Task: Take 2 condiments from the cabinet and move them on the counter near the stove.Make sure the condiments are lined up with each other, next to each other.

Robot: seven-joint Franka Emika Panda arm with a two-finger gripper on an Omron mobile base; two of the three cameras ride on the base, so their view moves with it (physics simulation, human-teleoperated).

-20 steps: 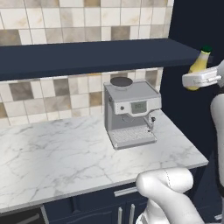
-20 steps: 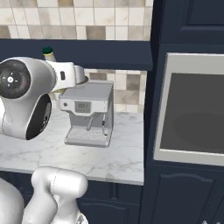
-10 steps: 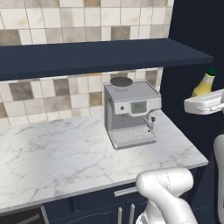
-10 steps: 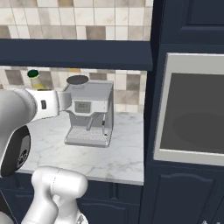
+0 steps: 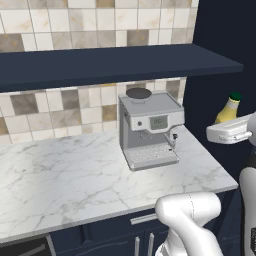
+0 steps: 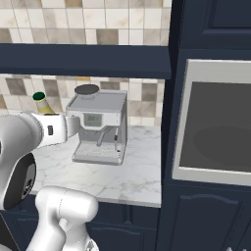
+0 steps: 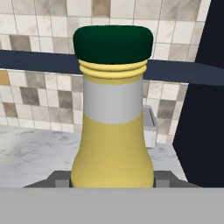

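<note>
Yellow bottle (image 7: 112,131): upright, with a dark green cap, a ribbed yellow neck and a pale grey band below it. In the hand view it stands close up between the two finger tips. In the left base view the bottle (image 5: 229,110) rises from behind the white hand, in the air off the right end of the counter, below shelf height. In the right base view the bottle (image 6: 43,104) shows its cap and shoulder above the arm.
Gripper (image 7: 112,179): narrowed onto the lower body of the yellow bottle, one dark finger tip on each side, holding it clear of any surface.
Shelf (image 5: 115,62): a long, thin, dark navy slab on the tiled wall, above the counter.
Counter (image 5: 65,175): white marble with grey veins over navy base units.
Coffee machine (image 5: 149,128): grey, with a dark round top and a small display. It stands on the counter against the wall, under the right part of the shelf, left of the held bottle and apart from it.
Wall oven (image 6: 213,122): built into tall navy units just right of the counter's end, seen in the right base view.
Wall: beige, brown and grey square tiles behind the shelf and counter.
</note>
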